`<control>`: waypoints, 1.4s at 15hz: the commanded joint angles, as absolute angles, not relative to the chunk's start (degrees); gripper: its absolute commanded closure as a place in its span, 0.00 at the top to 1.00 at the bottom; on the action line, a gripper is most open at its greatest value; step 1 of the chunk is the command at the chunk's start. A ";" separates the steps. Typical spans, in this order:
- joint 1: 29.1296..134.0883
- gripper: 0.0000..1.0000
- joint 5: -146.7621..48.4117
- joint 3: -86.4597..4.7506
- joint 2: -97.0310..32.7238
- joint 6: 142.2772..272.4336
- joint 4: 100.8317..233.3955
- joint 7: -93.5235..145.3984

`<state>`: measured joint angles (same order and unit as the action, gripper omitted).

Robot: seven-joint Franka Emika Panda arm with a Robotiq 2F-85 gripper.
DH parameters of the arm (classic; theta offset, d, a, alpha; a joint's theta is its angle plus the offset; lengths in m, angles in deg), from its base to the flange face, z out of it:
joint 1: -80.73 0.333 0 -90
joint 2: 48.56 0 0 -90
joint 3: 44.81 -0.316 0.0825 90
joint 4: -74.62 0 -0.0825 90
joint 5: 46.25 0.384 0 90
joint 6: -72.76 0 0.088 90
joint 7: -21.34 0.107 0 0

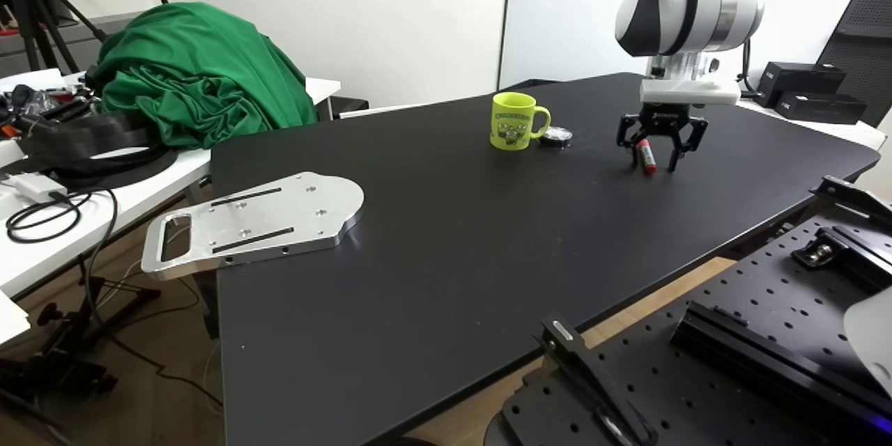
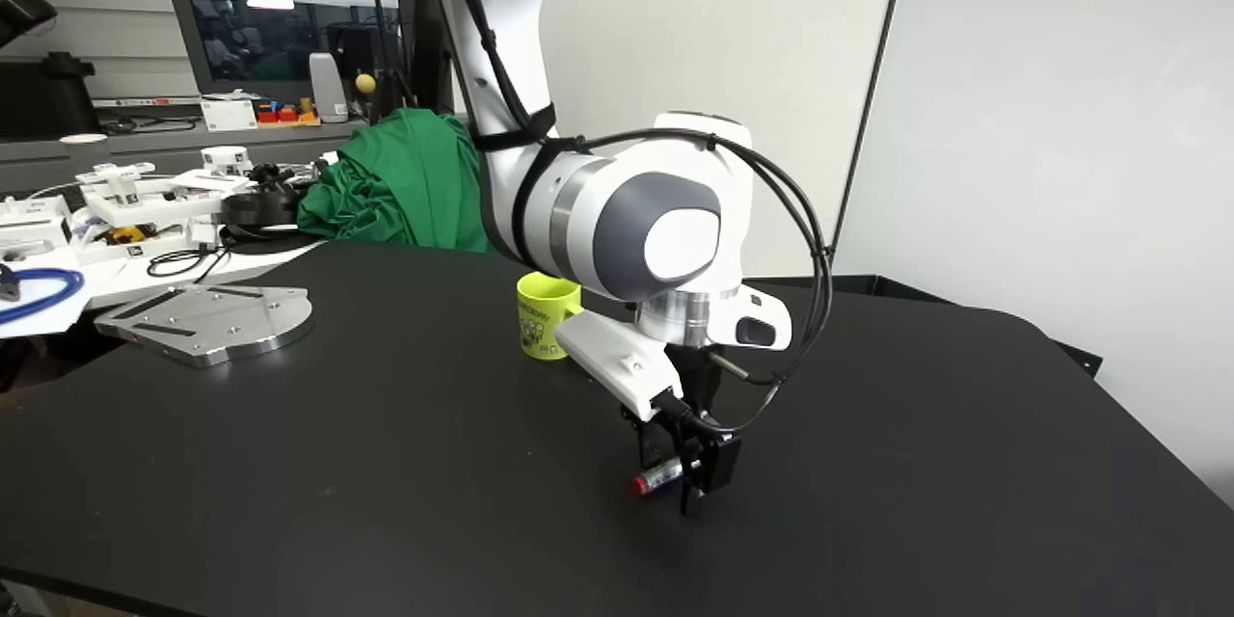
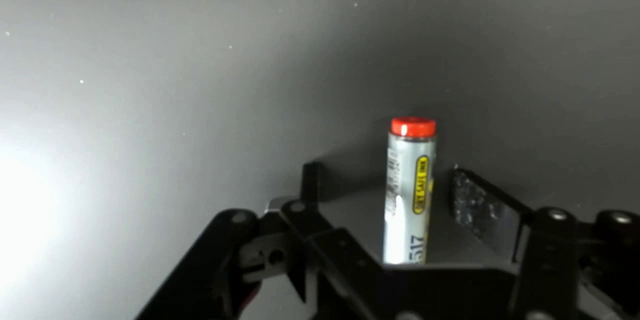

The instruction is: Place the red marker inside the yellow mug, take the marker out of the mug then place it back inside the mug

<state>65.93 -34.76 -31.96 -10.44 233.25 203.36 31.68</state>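
Observation:
The red marker (image 1: 647, 156) lies on the black table, with a red end and a silvery white body. It also shows in an exterior view (image 2: 661, 475) and in the wrist view (image 3: 410, 195), where its near end is hidden behind the gripper body. My gripper (image 1: 654, 162) is open, low at the table, with its fingers on either side of the marker. In the wrist view the gripper (image 3: 384, 185) shows a gap between each finger and the marker. The yellow mug (image 1: 511, 127) stands upright, away from the gripper; it is partly covered by the arm in an exterior view (image 2: 543, 323).
A small round whitish-grey object with a dark side (image 1: 555, 137) sits beside the mug's handle. A silver metal plate (image 1: 279, 212) lies at the table's edge, partly overhanging it. A green cloth heap (image 1: 195, 77) and black boxes (image 1: 801, 83) stand beyond the table.

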 commanded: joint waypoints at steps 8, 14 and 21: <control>72.20 0.06 -36.30 -25.00 -7.03 226.66 198.88 41.79; 74.34 0.06 -36.15 -25.40 -7.45 216.62 191.88 46.33; 75.83 0.06 -34.87 -28.51 -6.98 202.48 178.01 53.13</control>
<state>76.09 -35.03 -27.32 -8.00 209.79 185.04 48.64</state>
